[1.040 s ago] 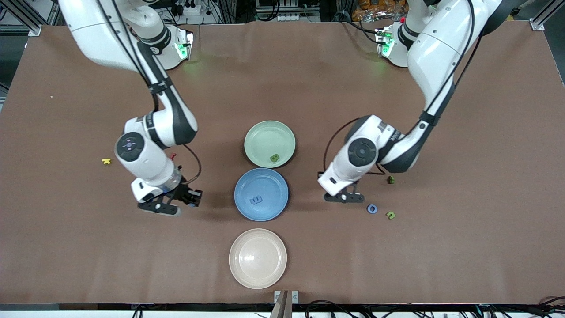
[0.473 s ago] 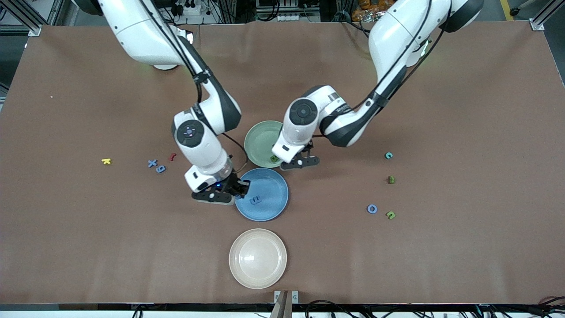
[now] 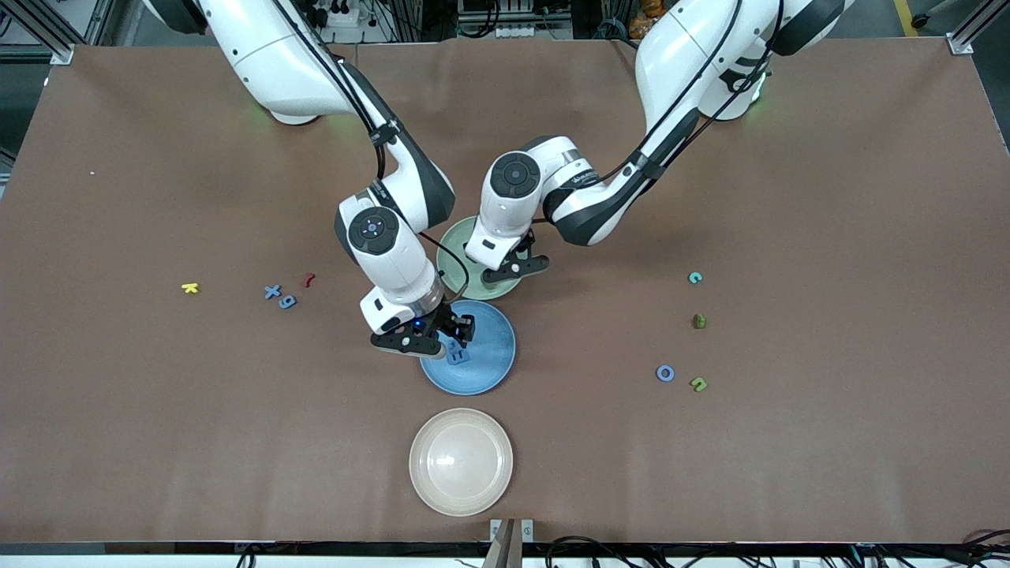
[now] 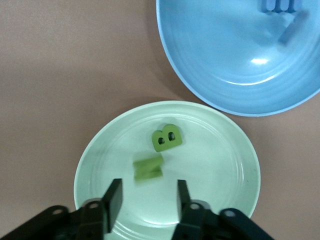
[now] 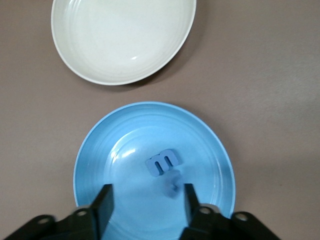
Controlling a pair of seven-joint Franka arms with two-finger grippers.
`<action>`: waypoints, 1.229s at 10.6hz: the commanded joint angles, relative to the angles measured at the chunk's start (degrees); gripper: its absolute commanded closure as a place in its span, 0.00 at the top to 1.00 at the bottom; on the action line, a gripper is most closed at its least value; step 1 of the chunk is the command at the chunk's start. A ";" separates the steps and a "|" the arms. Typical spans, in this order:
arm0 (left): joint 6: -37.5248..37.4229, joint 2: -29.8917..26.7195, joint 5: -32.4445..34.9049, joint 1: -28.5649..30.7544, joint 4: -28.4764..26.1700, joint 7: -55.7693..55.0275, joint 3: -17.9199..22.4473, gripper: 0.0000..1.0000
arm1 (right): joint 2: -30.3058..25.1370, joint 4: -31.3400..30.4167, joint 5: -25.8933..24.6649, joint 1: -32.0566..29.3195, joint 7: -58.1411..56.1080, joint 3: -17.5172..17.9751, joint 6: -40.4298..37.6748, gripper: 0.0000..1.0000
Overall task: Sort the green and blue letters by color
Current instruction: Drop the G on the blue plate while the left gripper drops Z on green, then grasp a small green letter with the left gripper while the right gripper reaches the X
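Note:
My left gripper (image 4: 149,192) hangs open over the green plate (image 4: 220,165). Just off its fingertips is a blurred green piece (image 4: 148,168), loose, beside the green B (image 4: 166,138). My right gripper (image 5: 147,195) hangs open over the blue plate (image 5: 115,150), with a blurred blue piece (image 5: 172,184) loose between its fingers, next to the blue m (image 5: 162,161). In the front view the left gripper (image 3: 505,272) and right gripper (image 3: 442,335) are close together over the two plates. Blue X (image 3: 272,292), 9 (image 3: 287,301) and O (image 3: 665,373) lie on the table, as do a green u (image 3: 698,384) and another green piece (image 3: 698,321).
A cream plate (image 3: 461,461) sits nearest the front camera, in line with the blue plate (image 3: 489,371) and green plate (image 3: 454,260). A yellow K (image 3: 189,288) and a red piece (image 3: 308,279) lie toward the right arm's end. A teal c (image 3: 695,278) lies toward the left arm's end.
Both arms swung in from the table's ends to the plates. Both grippers opened: the green piece left the left gripper over the green plate, the blue piece left the right gripper over the blue plate.

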 commanded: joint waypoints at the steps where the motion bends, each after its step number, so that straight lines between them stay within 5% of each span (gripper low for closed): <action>1: 0.76 -0.45 -1.36 0.70 0.14 -0.20 0.74 1.00 | -0.41 0.54 0.67 -2.37 0.88 -0.32 -1.69 1.00; 3: 0.67 -1.33 -0.49 3.67 1.36 2.51 0.83 1.00 | -2.51 -0.77 0.67 -5.97 0.88 -0.32 -4.58 1.00; 9: -7.92 -5.38 -0.13 22.11 -1.17 40.00 0.57 1.00 | -12.00 -7.70 0.50 -21.86 -11.03 -0.32 -15.91 1.00; 13: -10.04 -5.99 5.12 28.10 -5.22 44.80 0.92 1.00 | -17.46 -19.13 -3.44 -28.39 -15.73 -0.32 -14.71 1.00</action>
